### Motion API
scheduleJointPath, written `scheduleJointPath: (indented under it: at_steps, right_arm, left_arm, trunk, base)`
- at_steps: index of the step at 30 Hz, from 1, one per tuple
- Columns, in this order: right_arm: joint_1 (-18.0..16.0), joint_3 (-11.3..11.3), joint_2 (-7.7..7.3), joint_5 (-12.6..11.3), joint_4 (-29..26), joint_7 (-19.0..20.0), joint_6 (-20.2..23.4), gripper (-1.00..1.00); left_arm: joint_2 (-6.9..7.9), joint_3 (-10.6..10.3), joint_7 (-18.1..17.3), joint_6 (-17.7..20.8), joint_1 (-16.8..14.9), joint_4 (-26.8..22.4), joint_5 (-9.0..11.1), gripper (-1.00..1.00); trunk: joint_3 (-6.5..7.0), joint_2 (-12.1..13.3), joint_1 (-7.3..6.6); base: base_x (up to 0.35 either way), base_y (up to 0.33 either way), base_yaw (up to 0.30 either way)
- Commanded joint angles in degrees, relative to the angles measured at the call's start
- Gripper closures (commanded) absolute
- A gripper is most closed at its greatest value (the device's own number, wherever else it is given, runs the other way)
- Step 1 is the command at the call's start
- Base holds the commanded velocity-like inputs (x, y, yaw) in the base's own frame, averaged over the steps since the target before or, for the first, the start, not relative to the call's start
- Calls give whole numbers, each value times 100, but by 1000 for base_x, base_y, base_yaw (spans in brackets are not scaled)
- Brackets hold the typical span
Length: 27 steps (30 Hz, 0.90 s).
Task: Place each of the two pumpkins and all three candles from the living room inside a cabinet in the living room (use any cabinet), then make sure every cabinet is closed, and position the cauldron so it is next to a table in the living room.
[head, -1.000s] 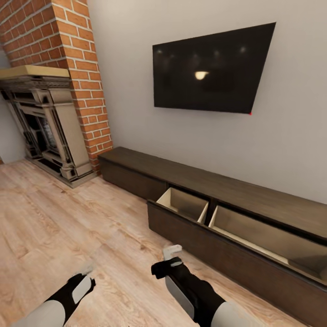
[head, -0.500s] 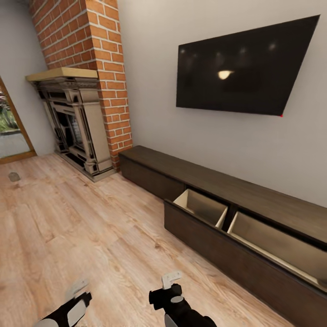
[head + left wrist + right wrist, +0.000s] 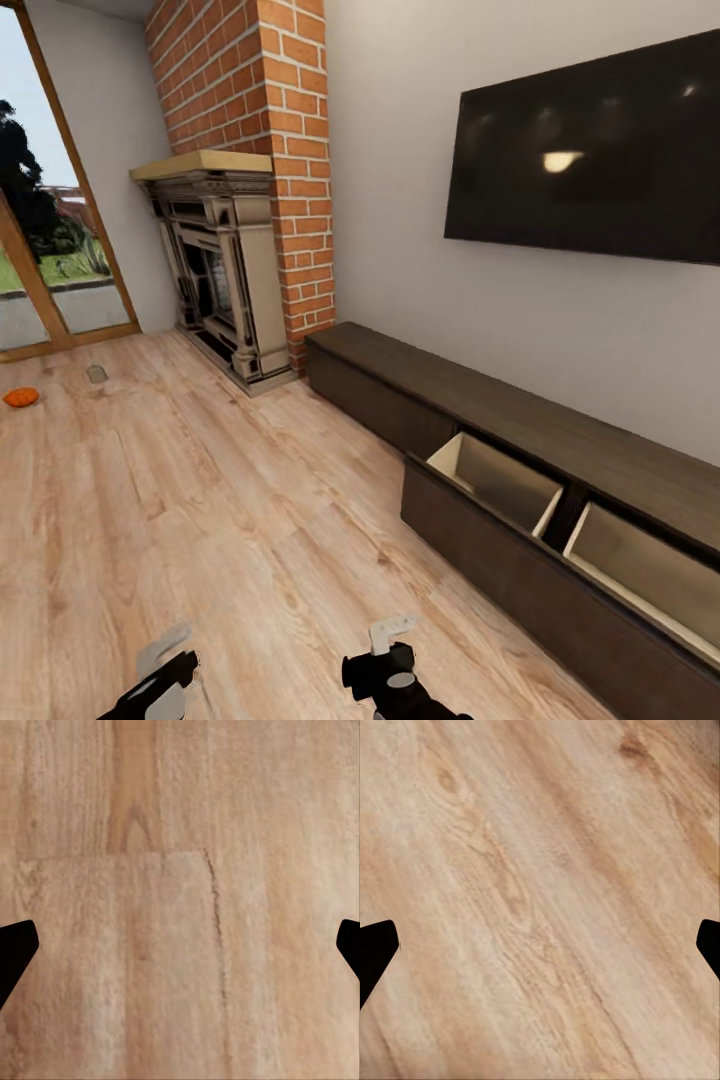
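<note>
Both the left gripper point(image 3: 180, 945) and right gripper point(image 3: 540, 945) hang spread and empty, so I'd roll toward the pumpkin point(image 3: 21, 397) far ahead-left, leaving the cabinet point(image 3: 520, 440) drawer out.

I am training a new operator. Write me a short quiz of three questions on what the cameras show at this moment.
1. True or false: the cabinet is fully closed.
2. Which thing lies on the floor near the glass door, close to the small grey candle?
A. a black cauldron
B. an orange pumpkin
C. a book
3. Fill the gap: the left hand and the right hand are both ____, with only bare floor between the fingers.

Key:
1. False; a drawer stands pulled out and shows its pale inside.
2. B
3. open
</note>
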Motion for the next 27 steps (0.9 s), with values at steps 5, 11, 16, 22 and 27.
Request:
scheduleJointPath:
  at_steps: [5, 11, 16, 22, 27]
  right_arm:
    - [-7, 25, 0, -35, 58, -40, -113, -100]
    - [-7, 25, 0, -42, 69, -39, -131, -100]
    - [-7, 25, 0, -49, 88, -39, -136, -100]
    - [-7, 25, 0, -48, 302, -39, -350, -100]
    - [-7, 25, 0, -47, 378, -32, -507, -100]
  left_arm:
    - [7, -14, 13, -46, 32, -1, 22, -100]
    - [10, -14, 13, -59, 51, -1, 26, -100]
    - [11, -14, 13, -60, 62, -1, 30, -100]
    - [10, -14, 13, -125, 100, 57, 25, -100]
    - [10, -14, 13, -268, 129, 107, 30, -100]
  trunk:
    - [-5, -2, 2]
    - [-5, -2, 2]
    - [-5, -2, 2]
    - [-5, -2, 2]
    - [-5, -2, 2]
  base:
    - [284, 156, 276]
    - [139, 247, 276]
    - [16, 303, 276]
    - [186, 210, 276]
    - [288, 134, 276]
